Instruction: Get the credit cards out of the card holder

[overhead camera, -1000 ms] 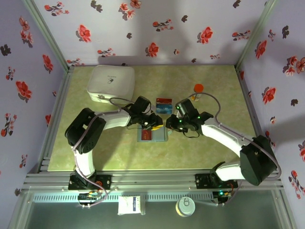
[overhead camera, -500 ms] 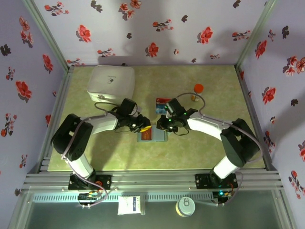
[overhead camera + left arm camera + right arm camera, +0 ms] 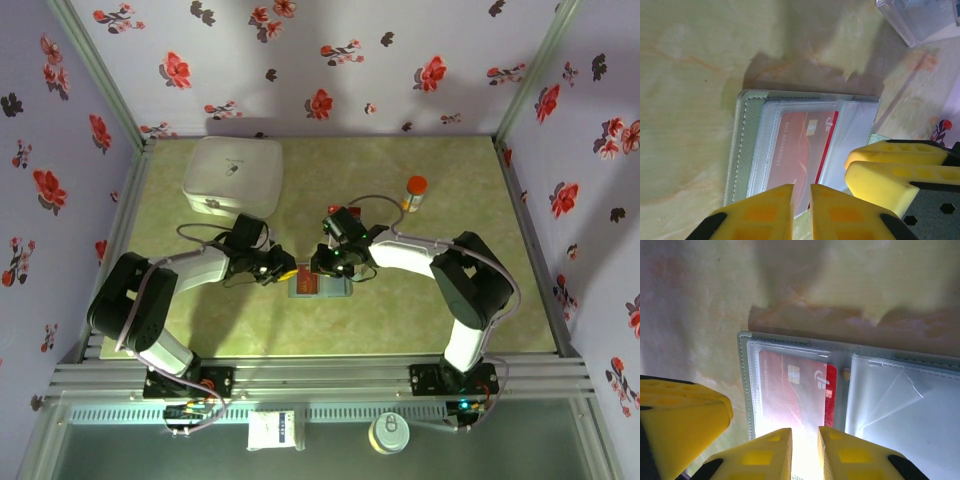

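Bench (image 3: 450,310), mottled green, carries a white box (image 3: 232,172) at the far left and an orange-capped bottle (image 3: 414,190) at the far right in the top view. The holder (image 3: 335,288) lies open and flat near the middle, well apart from both. 1 red card (image 3: 306,285) shows on its left panel. Both arms reach inward to it. The left gripper (image 3: 288,272) sits at the holder's far-left corner and the right gripper (image 3: 327,265) at its far edge, the 2 just beside each other. From this height I cannot tell how either pair of jaws stands.

In the left wrist view the holder (image 3: 746,150) has a pale stitched border. The card (image 3: 800,145) lies inside a clear sleeve (image 3: 852,125), its chip and a printed number showing through. The left gripper (image 3: 801,192) has its yellow jaws close to pressed together, with a thin slit between them. Their tips are at the holder's near edge, over the card's end. Whether the slit pinches anything I cannot tell. The right gripper's jaws come in from the right over the holder, also close together.

In the right wrist view the holder's (image 3: 744,375) 2 panels lie side by side. The card (image 3: 790,390) is in the left panel, with a brighter red strip along its side toward the fold. The right panel shows clear sleeves over a pale lining. The right gripper (image 3: 804,437) has its jaws nearly together, glare in the slit, tips at the near edge of the card's panel. I cannot tell whether they pinch it. 1 jaw of the left gripper stands at lower left, just beside the holder's outer edge.
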